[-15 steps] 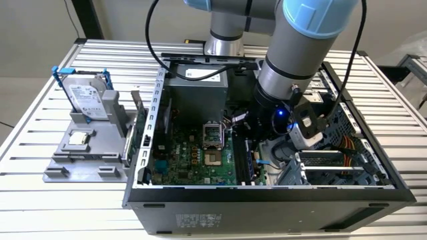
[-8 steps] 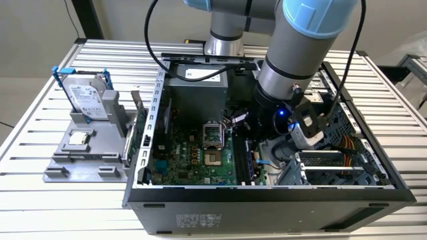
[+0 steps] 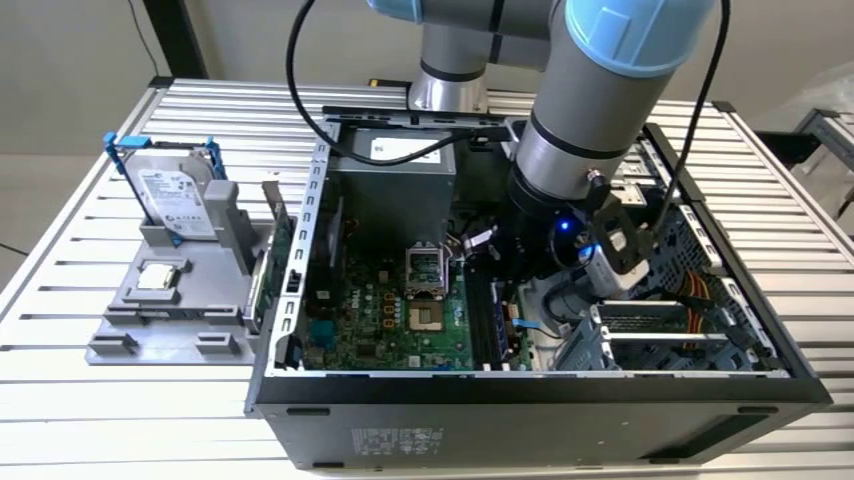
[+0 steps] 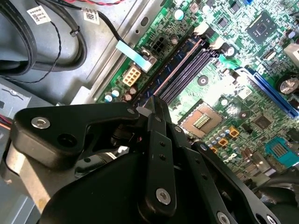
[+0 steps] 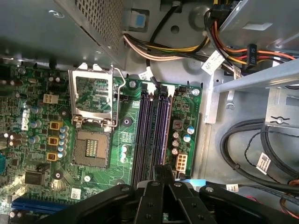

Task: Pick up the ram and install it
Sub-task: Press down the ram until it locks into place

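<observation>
In both wrist views my gripper [image 4: 150, 106] [image 5: 162, 171] is shut, its black fingertips pressed together with nothing between them. It hangs inside the open computer case [image 3: 287, 300], just over the near end of the row of memory slots [image 5: 152, 130] on the green motherboard [image 4: 233, 79]. The ram [image 4: 161, 80] [image 5: 168, 126] appears to stand edge-up in the outermost slot, next to the white connector [image 5: 181, 163]. Whether the fingertips touch it I cannot tell. In the exterior view the arm [image 3: 587, 130] reaches down into the case above the slots [image 3: 505, 320].
The open processor socket [image 5: 91, 149] lies beside the slots. Bundled cables [image 5: 243, 140] and a metal drive bay [image 3: 654, 330] crowd the other side. Outside the case, at the exterior view's left, a grey fixture [image 3: 134, 335] holds a blue-framed hard drive [image 3: 174, 190] and a small square chip [image 3: 160, 277].
</observation>
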